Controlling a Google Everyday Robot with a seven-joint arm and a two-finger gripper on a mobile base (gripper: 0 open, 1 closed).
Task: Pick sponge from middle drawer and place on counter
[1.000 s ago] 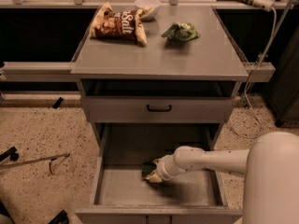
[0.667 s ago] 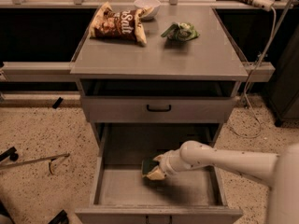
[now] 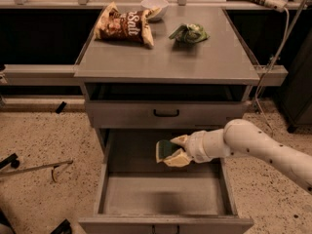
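The sponge (image 3: 165, 150), dark green face on a yellow body, is held between the pale fingers of my gripper (image 3: 171, 151). The gripper holds it in the air above the open middle drawer (image 3: 161, 195), whose flat grey floor is bare. My white arm reaches in from the right. The grey counter (image 3: 165, 57) lies above, over a closed drawer front with a black handle (image 3: 166, 113).
On the counter lie a brown snack bag (image 3: 125, 26), a white bowl (image 3: 154, 6) and a green wrinkly packet (image 3: 189, 33). A pale ledge with metal posts runs behind. A white cable hangs at the right. Black tools lie on the speckled floor at left.
The gripper has risen from the drawer floor with the sponge in it, lifting it clear of the drawer. The camera view has not changed.
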